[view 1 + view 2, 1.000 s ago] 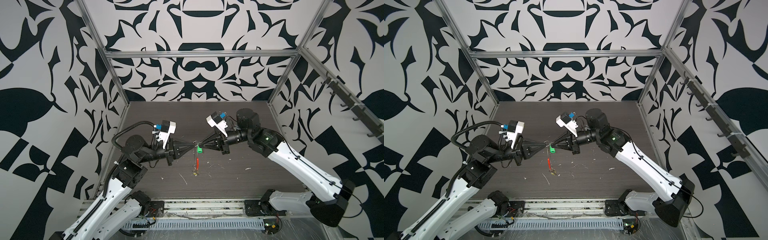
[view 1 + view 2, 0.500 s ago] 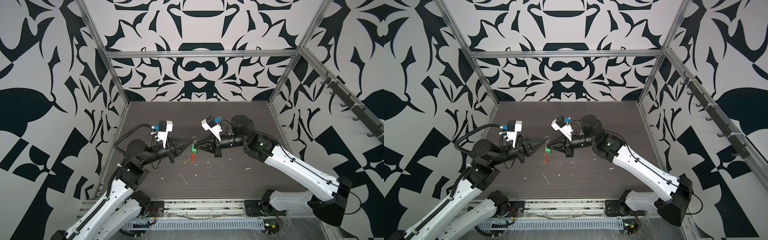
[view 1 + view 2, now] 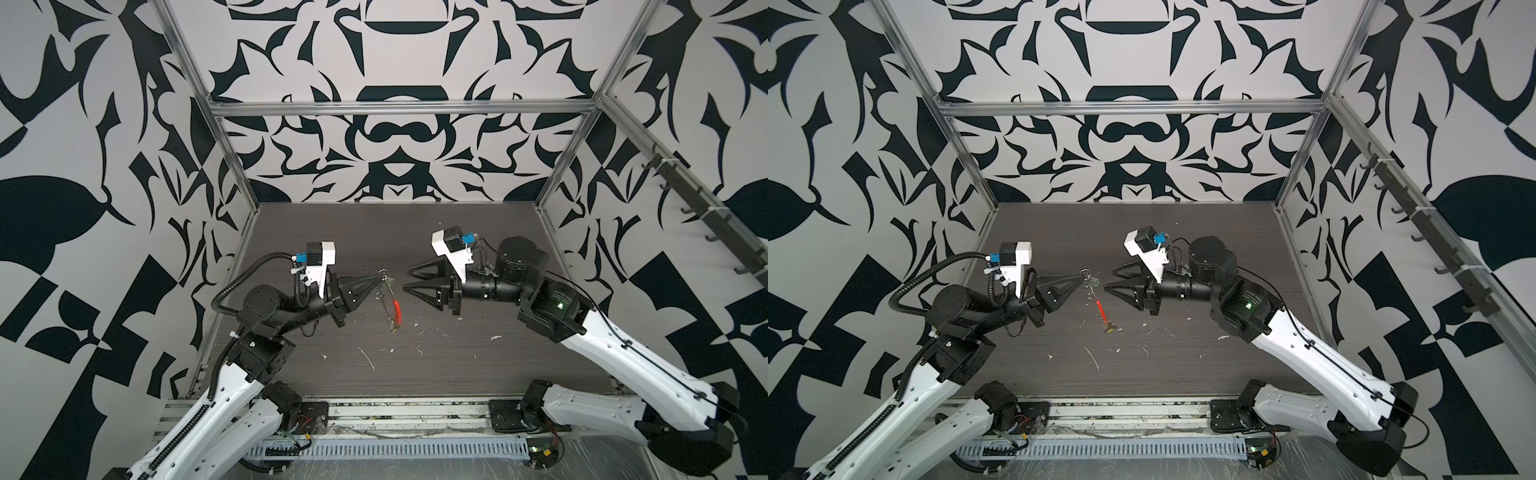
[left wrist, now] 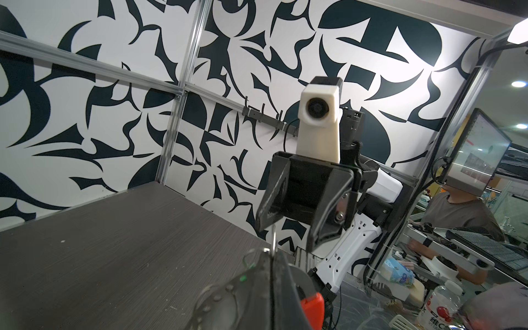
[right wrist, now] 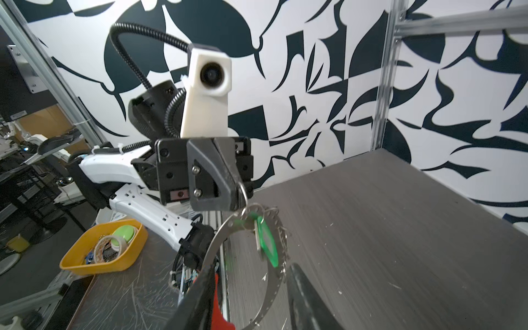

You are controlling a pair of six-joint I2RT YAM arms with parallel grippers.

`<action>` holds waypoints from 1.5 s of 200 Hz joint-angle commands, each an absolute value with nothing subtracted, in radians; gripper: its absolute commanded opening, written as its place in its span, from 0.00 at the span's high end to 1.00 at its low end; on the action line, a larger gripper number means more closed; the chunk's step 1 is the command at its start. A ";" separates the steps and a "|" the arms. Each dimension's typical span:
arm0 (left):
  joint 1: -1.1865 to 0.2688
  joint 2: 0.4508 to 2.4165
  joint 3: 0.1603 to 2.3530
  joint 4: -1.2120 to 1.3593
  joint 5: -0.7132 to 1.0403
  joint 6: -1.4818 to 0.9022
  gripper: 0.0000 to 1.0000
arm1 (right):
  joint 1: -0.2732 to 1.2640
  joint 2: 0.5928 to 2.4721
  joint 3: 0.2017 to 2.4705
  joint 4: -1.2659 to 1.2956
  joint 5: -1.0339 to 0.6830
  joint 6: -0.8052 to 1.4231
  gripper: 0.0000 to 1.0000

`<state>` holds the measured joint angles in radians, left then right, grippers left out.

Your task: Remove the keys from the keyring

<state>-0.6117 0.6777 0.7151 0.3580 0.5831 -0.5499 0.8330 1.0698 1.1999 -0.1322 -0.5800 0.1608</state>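
Left claw (image 3: 378,277) clenched on silver ring (image 5: 242,191), keyring (image 3: 397,309) dangling, yellow key (image 3: 392,329) blurred; right claw (image 3: 406,278) released.

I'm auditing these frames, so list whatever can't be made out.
Yellow tag: too small in both top views to tell whether it hangs on the keyring; out of frame in both wrist views.
Keyring's lower part: right wrist view, cut by the bottom edge and hidden behind the right claw.
Green tag: left wrist view, all but a speck hidden behind the left claw.
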 commanded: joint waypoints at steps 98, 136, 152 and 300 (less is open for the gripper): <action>-0.614 0.649 0.726 0.399 0.587 -0.539 1.00 | 0.837 1.177 1.228 0.133 -0.714 0.308 0.57; -0.614 0.645 0.734 0.381 0.588 -0.534 1.00 | 0.837 1.157 1.253 0.118 -0.713 0.288 0.55; -0.614 0.643 0.733 0.379 0.591 -0.532 1.00 | 0.837 1.163 1.266 0.115 -0.725 0.290 0.55; -0.614 0.640 0.715 0.370 0.543 -0.522 1.00 | 0.861 1.193 1.257 0.138 -0.765 0.322 0.97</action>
<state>-0.6121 0.6537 0.7147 0.3614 0.5728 -0.5308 0.8532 1.2057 1.2297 0.0952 -0.7506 0.3191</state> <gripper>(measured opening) 0.046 0.065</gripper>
